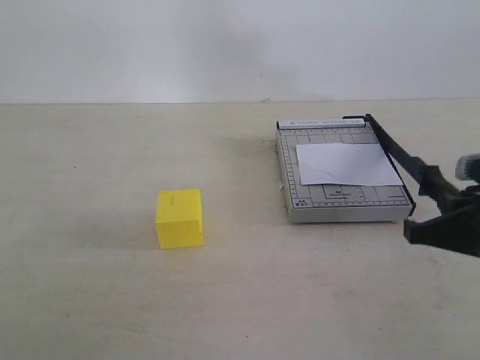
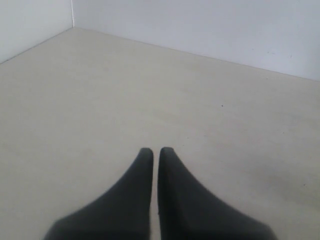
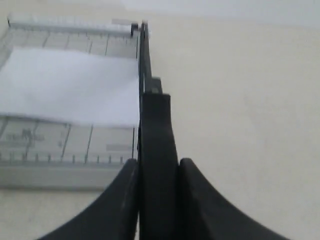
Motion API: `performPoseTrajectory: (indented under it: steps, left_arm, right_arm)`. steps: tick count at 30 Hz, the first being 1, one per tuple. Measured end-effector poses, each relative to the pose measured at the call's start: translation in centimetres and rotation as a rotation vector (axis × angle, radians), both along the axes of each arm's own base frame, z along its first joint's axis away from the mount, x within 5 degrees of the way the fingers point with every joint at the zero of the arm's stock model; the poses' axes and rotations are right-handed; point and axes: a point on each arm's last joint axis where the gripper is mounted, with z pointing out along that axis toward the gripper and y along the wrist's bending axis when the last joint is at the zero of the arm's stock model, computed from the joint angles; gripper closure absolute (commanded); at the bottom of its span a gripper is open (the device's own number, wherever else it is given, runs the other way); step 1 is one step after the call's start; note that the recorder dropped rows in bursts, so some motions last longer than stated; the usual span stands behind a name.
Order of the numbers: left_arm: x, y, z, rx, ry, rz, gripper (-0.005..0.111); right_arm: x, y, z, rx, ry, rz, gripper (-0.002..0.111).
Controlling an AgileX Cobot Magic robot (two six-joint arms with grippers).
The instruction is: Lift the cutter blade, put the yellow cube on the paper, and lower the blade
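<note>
Broadly, a pale beige surface point(image 1: 90, 300) fills the scene up to a white wall. On its right side lies the grey gridded cutter base point(image 1: 294, 180). The cutter blade point(image 1: 390, 146) slants up off the base's right edge from the hinge at the far corner, with its thick black handle reaching past the near corner. The right gripper point(image 3: 159, 162) has its jaws closed around that handle, one on either side and pressing against it. The paper point(image 1: 349, 163) lies flat on the base, just beside the blade. The yellow cube point(image 1: 180, 218) stands on the surface well to the left of the cutter, apart from everything. The left gripper point(image 2: 155, 151) hangs over bare surface, its jaws nearly together with only a thin slit between them, holding nothing.
</note>
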Motion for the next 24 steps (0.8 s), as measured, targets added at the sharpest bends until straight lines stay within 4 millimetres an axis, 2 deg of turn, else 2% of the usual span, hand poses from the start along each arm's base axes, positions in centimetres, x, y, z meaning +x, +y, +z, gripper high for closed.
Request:
performPoseTrajectory:
  steps: [3,6,14,19,21,24]
  left_arm:
    - [0.0,0.0,0.0,0.000,0.000,0.000,0.102]
    - [0.0,0.0,0.0,0.000,0.000,0.000,0.102]
    - [0.0,0.0,0.0,0.000,0.000,0.000,0.102]
    - [0.0,0.0,0.0,0.000,0.000,0.000,0.102]
    - [0.0,0.0,0.0,0.000,0.000,0.000,0.102]
    - [0.0,0.0,0.0,0.000,0.000,0.000,0.102]
  right_arm:
    - [0.1,-0.1,2.2,0.007,-0.151,0.002,0.108]
    - [0.2,0.0,3.7,0.022,-0.225,0.013,0.108]
    - [1.0,0.4,5.5,0.052,-0.252,0.021,0.108]
    - [1.2,0.4,5.8,0.056,-0.258,0.017,0.107]
    - [1.2,0.4,5.8,0.054,-0.255,0.017,0.100]
    - [1.2,0.4,5.8,0.055,-0.244,0.020,0.077]
